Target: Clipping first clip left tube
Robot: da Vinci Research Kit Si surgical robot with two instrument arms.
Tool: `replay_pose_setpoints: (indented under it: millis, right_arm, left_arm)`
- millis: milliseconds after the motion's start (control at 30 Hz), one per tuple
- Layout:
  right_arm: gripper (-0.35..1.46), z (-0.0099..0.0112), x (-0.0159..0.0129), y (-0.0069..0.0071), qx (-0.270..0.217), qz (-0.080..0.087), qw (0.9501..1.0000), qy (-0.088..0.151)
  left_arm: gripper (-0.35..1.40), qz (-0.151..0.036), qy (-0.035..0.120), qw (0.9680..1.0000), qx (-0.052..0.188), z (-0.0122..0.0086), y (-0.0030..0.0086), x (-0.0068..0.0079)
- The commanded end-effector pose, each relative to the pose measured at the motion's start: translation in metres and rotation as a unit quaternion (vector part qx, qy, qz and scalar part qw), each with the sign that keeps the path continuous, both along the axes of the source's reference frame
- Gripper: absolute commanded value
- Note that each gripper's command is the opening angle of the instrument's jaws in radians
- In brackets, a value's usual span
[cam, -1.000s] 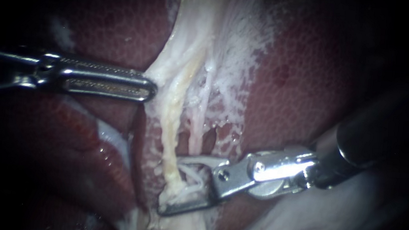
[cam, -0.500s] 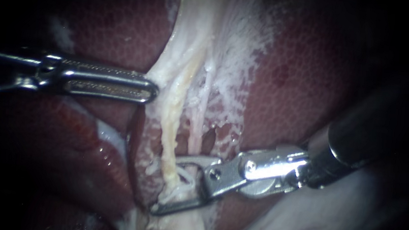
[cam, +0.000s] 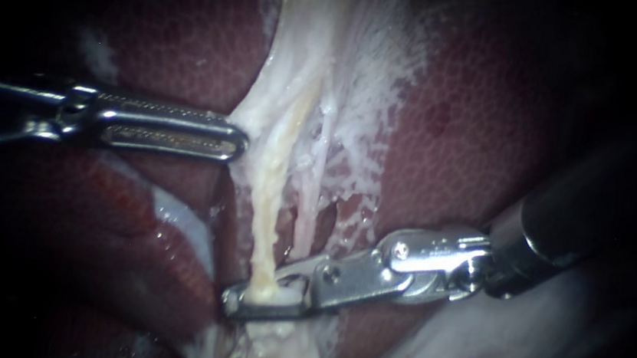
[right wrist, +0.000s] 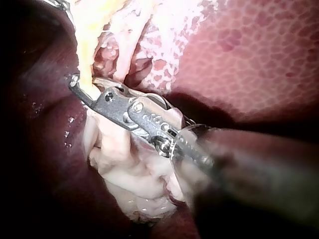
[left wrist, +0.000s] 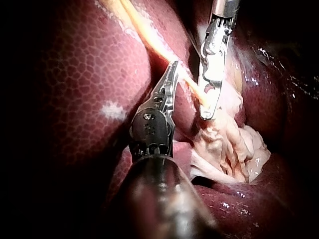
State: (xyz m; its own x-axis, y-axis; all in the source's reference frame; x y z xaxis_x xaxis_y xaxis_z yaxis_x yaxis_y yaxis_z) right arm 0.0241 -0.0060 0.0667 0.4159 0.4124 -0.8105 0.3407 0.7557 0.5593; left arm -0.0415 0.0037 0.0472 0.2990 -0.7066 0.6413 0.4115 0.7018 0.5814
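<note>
Clip's about to go on by the look of it. The right instrument (cam: 234, 305) reaches in from the right and lies crosswise over the bottom end of the left tube (cam: 267, 221), the thick yellowish one, just above where it runs into a pale lump of tissue (cam: 280, 353). Its jaws stand narrow, one on each side of the tube and both touching it, so I'd call that a grip rather than a hover (I can't make out the clip itself between them, too small and shiny down there). Coming at it square like that makes sense: a clip set crosswise pinches the whole tube. The thinner right tube (cam: 304, 216) runs just beside it and drops behind the base of the jaws, and I can't tell whether it's clear of them — that's the bit I'd worry about. The left instrument (cam: 238, 146) is higher up, jaws pinched together on the edge of the white tissue (cam: 298, 62) that the tubes run through, and that edge tents out toward it. My guess is it's tugging sideways to hold the tubes taut and off the liver (cam: 478, 116). Next is just the squeeze, I'd say, then opening up without dragging the tube.
</note>
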Motion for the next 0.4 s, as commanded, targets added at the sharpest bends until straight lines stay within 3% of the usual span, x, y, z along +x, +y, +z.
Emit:
replay_pose_setpoints:
  millis: [33,400]
  right_arm:
    - [-0.35,0.0000,-0.0001,0.0000,-0.001,-0.001,1.0000,-0.001]
    - [-0.35,0.0001,-0.0001,0.0000,0.002,0.000,1.0000,-0.003]
  left_arm:
    - [-0.35,0.000,0.000,1.0000,0.000,0.0000,0.0000,0.0000]
    - [-0.35,0.000,0.000,1.0000,0.000,0.0001,0.0000,-0.0001]
